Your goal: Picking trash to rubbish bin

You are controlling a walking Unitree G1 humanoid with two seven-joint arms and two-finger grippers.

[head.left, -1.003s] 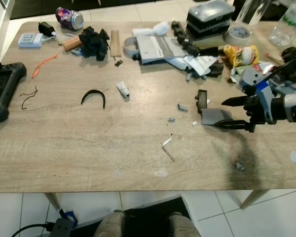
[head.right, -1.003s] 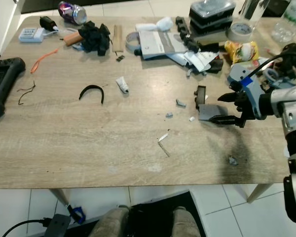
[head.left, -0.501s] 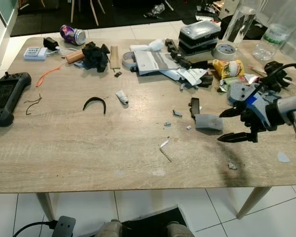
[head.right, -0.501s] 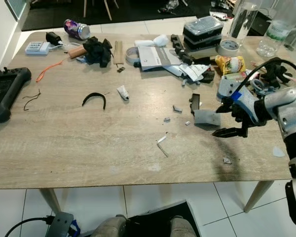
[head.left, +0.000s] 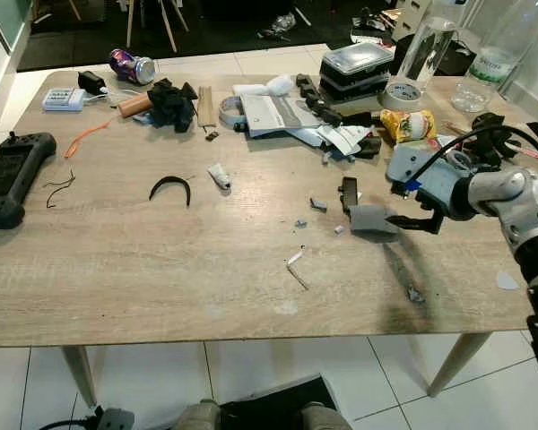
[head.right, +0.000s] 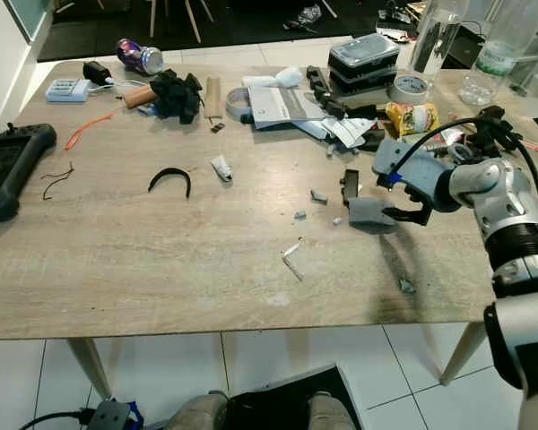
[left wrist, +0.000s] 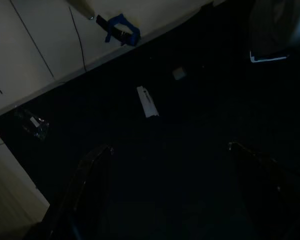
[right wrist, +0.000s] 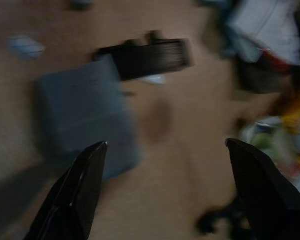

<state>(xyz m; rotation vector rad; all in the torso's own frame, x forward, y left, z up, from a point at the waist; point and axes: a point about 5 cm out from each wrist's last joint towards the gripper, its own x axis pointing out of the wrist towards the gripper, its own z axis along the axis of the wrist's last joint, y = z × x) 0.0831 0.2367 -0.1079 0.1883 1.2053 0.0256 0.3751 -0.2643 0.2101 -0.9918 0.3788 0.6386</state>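
Observation:
My right gripper (head.left: 411, 206) hovers open low over the wooden table (head.left: 161, 269), at the right edge of a flat grey piece (head.left: 368, 218). In the right wrist view the grey piece (right wrist: 85, 120) lies just ahead of one fingertip (right wrist: 90, 165), with a small black block (right wrist: 150, 57) beyond it. Nothing sits between the fingers. Other scraps lie about: a white sliver (head.left: 294, 260), a grey crumb (head.left: 413, 293), a white tube (head.left: 220, 175), a black curved strip (head.left: 170, 186) and a crushed can (head.left: 132, 64). My left gripper (left wrist: 167, 150) hangs open over a dark floor mat.
Clutter crowds the table's far side: papers (head.left: 278, 112), stacked black boxes (head.left: 363, 64), a tape roll (head.left: 402, 91), a yellow snack bag (head.left: 408, 125) and bottles (head.left: 480, 72). A black controller (head.left: 9, 175) lies at the left edge. Cables run beside my right arm.
The camera has shifted, so the whole table sits differently. My right gripper has moved left and closer to the grey piece, still open.

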